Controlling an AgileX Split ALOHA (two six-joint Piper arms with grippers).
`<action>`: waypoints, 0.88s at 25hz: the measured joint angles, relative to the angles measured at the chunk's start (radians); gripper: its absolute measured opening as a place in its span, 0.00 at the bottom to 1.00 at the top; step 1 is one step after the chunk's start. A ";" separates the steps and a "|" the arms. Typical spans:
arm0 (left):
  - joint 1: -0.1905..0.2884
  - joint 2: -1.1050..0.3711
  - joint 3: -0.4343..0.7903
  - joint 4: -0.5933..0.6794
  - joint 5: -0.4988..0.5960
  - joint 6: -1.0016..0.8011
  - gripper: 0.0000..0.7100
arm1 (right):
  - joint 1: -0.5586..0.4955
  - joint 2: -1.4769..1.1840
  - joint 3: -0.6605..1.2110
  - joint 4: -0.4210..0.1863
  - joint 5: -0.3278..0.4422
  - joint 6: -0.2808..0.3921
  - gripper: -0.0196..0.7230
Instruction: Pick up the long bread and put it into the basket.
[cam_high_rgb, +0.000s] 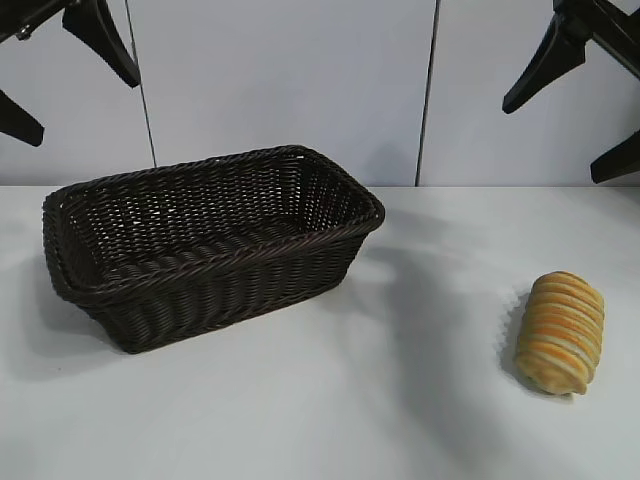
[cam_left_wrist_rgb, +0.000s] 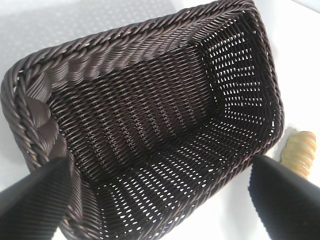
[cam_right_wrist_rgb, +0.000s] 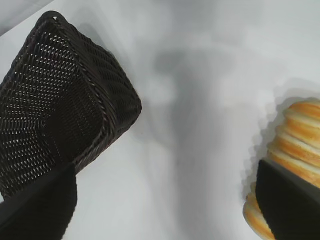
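The long bread (cam_high_rgb: 562, 330), golden-yellow with orange-brown ridges, lies on the white table at the right front. The dark brown woven basket (cam_high_rgb: 220, 300) stands empty at the left centre. My left gripper (cam_high_rgb: 88, 110) hangs open and empty high above the basket's back left. In the left wrist view (cam_left_wrist_rgb: 160, 200) it looks down into the basket (cam_left_wrist_rgb: 125, 120), with the bread (cam_left_wrist_rgb: 300, 150) beyond. My right gripper (cam_high_rgb: 551, 143) hangs open and empty high above the table, behind the bread. In the right wrist view (cam_right_wrist_rgb: 162, 200) the bread (cam_right_wrist_rgb: 295, 135) lies partly behind one finger (cam_right_wrist_rgb: 290, 200), and the basket (cam_right_wrist_rgb: 60, 100) shows farther off.
The white table (cam_high_rgb: 400, 400) lies bare between basket and bread. A pale panelled wall (cam_high_rgb: 290, 80) stands behind the table.
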 joint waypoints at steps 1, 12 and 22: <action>0.000 0.000 0.000 0.000 -0.001 0.000 0.98 | 0.000 0.000 0.000 0.000 0.000 0.000 0.96; 0.000 0.000 0.000 0.000 -0.018 -0.001 0.98 | 0.000 0.000 0.000 0.000 0.000 0.000 0.96; 0.000 0.000 0.000 0.000 -0.084 0.001 0.98 | 0.000 0.000 0.000 0.000 0.000 0.000 0.96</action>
